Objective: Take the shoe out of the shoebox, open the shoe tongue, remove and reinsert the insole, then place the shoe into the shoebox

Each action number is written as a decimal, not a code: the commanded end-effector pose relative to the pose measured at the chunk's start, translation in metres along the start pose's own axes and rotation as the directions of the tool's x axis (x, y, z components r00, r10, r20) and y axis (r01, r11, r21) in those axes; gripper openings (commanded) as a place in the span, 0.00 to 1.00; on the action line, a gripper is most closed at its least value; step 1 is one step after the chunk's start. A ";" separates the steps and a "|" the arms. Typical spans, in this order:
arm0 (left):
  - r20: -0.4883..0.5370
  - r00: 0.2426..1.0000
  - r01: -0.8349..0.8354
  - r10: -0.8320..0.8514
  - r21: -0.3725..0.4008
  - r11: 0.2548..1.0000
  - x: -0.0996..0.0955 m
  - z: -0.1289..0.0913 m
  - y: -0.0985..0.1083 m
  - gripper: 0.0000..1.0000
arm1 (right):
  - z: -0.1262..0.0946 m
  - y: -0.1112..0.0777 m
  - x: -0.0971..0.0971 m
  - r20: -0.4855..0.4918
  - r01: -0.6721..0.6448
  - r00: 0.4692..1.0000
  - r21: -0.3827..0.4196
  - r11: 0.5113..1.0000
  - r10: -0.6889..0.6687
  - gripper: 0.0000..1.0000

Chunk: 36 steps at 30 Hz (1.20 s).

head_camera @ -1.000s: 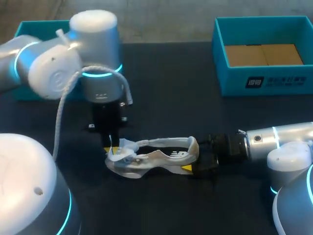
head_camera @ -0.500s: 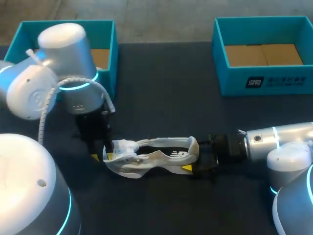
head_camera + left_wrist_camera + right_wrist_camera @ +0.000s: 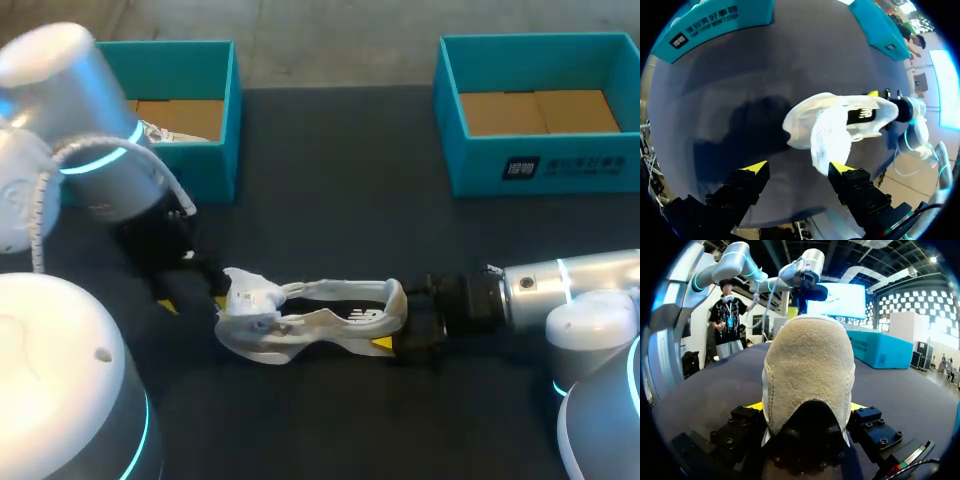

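The shoe [image 3: 310,320] is being clamped at its heel on the dark table [image 3: 330,200] by the right gripper [image 3: 388,335]; the left gripper [image 3: 796,168] is open but closing.

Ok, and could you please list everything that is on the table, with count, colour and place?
shoe: one, white, near the middle of the table, heel toward the right arm
left shoebox: one, teal, open, far left of the table
right shoebox: one, teal, open, far right of the table
table: one, dark, under everything
left gripper: one, black with yellow tips, fingers open, holding nothing, just off the shoe's front end
right gripper: one, black with yellow tips, fingers shut on the shoe's heel
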<state>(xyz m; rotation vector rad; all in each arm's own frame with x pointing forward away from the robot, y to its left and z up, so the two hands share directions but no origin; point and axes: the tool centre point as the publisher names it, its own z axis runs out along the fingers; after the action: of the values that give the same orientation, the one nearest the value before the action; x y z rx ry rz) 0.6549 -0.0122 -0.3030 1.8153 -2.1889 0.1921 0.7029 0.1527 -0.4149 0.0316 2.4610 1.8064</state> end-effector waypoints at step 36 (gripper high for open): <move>-0.135 0.590 -0.805 0.796 -0.177 0.566 0.096 -0.090 0.047 0.00 | 0.002 0.001 0.000 -0.001 -0.001 1.000 0.006 1.000 0.001 0.00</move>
<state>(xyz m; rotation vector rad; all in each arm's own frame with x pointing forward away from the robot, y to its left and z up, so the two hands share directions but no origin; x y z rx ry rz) 0.5992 -0.0624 -0.1849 0.5765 -2.7242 0.2570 0.7029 0.1527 -0.4150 0.0316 2.4610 1.8065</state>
